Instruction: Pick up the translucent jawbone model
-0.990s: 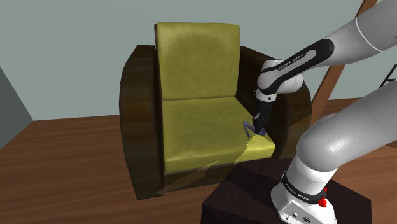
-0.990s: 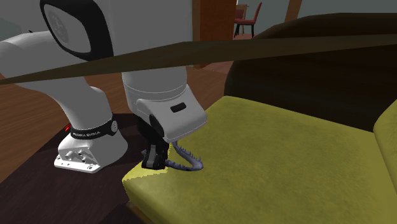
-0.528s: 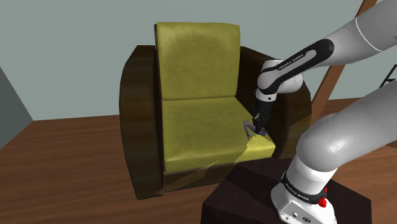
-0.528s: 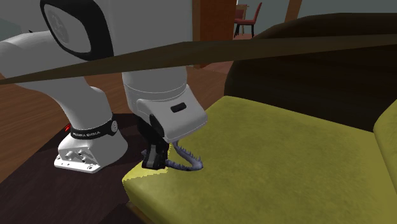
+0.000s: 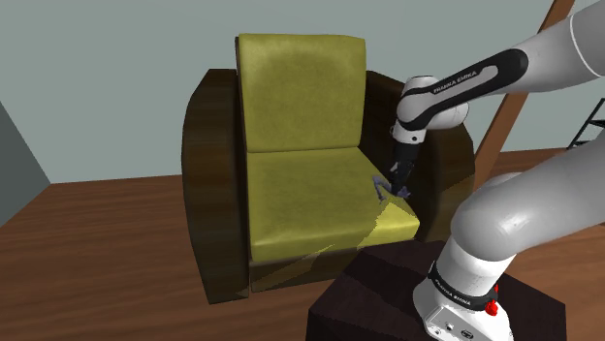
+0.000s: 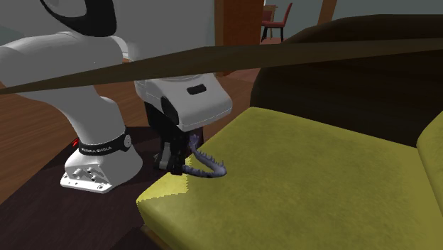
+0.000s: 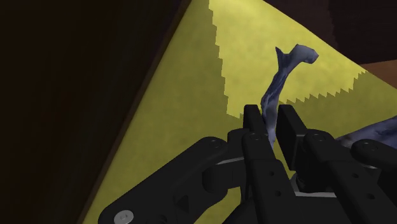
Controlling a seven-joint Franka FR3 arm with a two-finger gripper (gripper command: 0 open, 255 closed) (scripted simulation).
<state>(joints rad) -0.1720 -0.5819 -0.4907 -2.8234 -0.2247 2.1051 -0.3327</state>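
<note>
**Claw (image 5: 398, 190) clamped on the jawbone model (image 6: 207, 165) at the armchair's front corner**

Pointing down from the white arm (image 5: 557, 44), the claw is closed around one end of the model. In the wrist view its two black fingers (image 7: 252, 118) press against the piece from either side. The rest of the model, a pale bluish-grey, slightly see-through curve, sticks out past the fingertips. In the second exterior view a row of small teeth runs along the model's arc, which juts out sideways from the claw.

The model sits low over the yellow-green seat cushion (image 5: 301, 199) of the armchair (image 5: 301, 87), close to the cushion's front corner on the shoulder view's right. It is just beside the dark brown armrest (image 5: 451, 179). I cannot tell whether it touches the cushion or hangs just clear of it.

The armchair stands on a brown wooden floor (image 5: 97, 262). The dark stand (image 5: 364, 291) sits right in front of that same corner.
</note>
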